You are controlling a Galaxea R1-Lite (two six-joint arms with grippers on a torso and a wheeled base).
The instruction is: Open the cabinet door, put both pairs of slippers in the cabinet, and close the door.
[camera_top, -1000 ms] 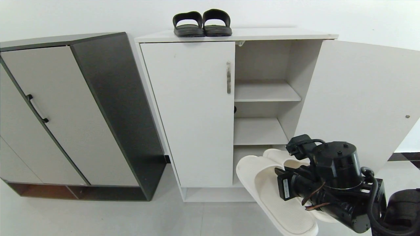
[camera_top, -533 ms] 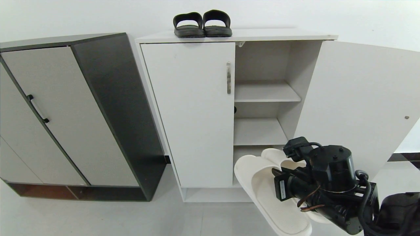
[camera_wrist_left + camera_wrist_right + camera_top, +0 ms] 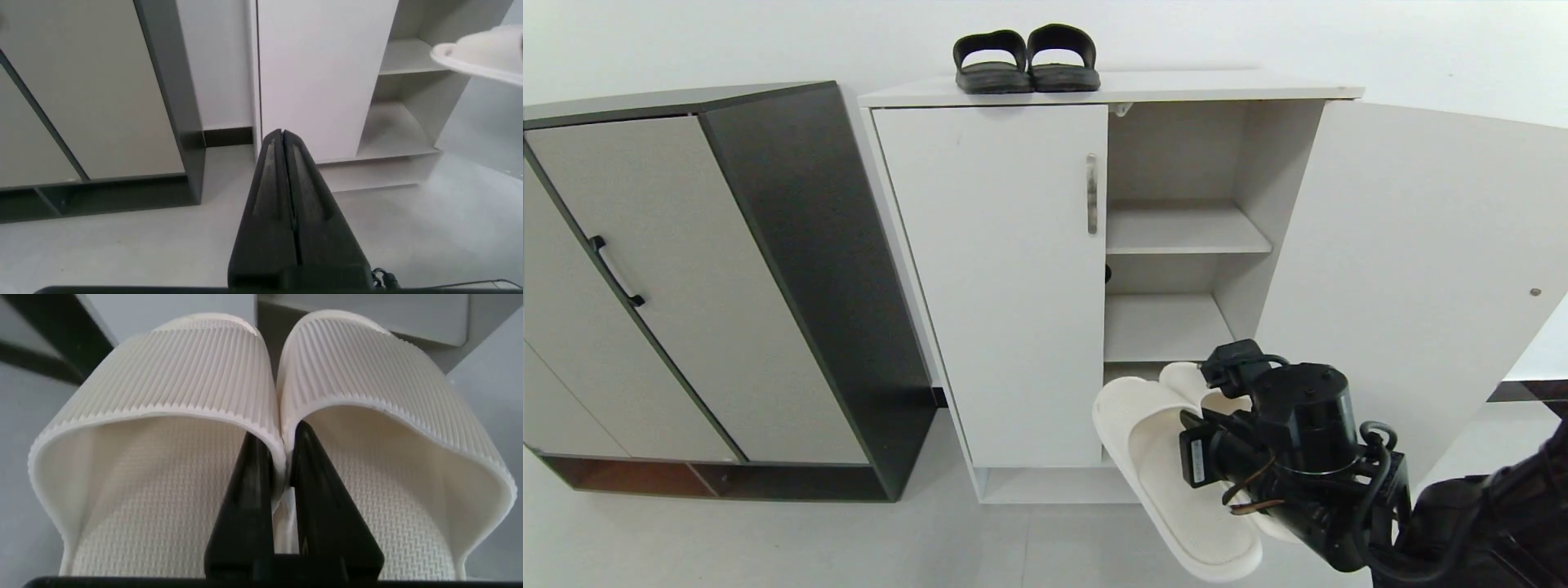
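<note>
Head view: white cabinet (image 3: 988,286), R door (image 3: 1421,245) swung wide, L door (image 3: 1013,327) closed. R arm (image 3: 1307,441) holds the white slippers (image 3: 1168,457) as a pair, low, in front of the lowest compartment (image 3: 1131,376). Toes at its mouth, long axis running in toward the opening, heels toward the robot. L-hand toe sits v. close to the closed door's edge, so I'd judge the push needs to go fwd and a bit right. Black slippers (image 3: 1027,59) on the cabinet top, untouched.

L wrist view: L gripper (image 3: 284,163) has fingers pressed together, nothing in them, well apart from the shoes.

R wrist view: R gripper (image 3: 282,482) narrow, pinching the two inner strap edges together, one slipper either side.
</note>
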